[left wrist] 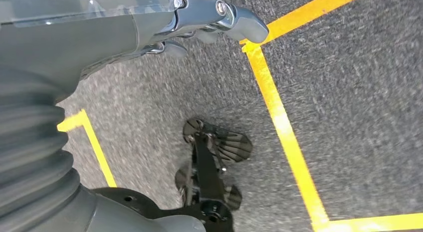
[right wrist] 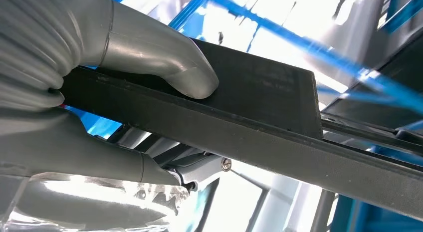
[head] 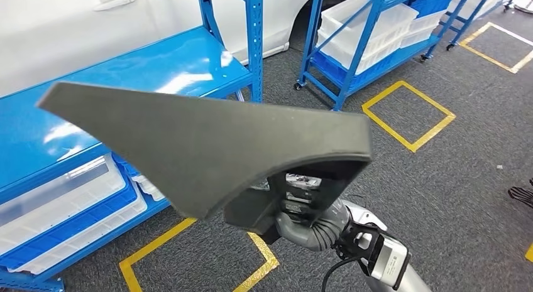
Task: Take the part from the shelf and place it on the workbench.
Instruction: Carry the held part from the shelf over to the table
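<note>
The part (head: 188, 141) is a large dark grey panel, wide at one end and tapering to a point. In the head view it is held up close in front of me, across the middle of the picture. My right hand (head: 286, 207) grips it from beneath at its wide end, with the arm rising from the lower right. In the right wrist view the thumb (right wrist: 184, 72) presses on the part's flat face (right wrist: 269, 92), and the rest of the hand (right wrist: 75, 152) lies under its edge. My left hand (left wrist: 219, 17) hangs over the carpet, holding nothing.
A blue shelf (head: 126, 72) stands at the left, with white bins (head: 63, 210) on its lower level. A second blue shelf (head: 342, 72) with white bins (head: 371, 28) is at the back right. A white car (head: 75, 28) is behind. Yellow tape squares (head: 408, 113) mark the grey carpet.
</note>
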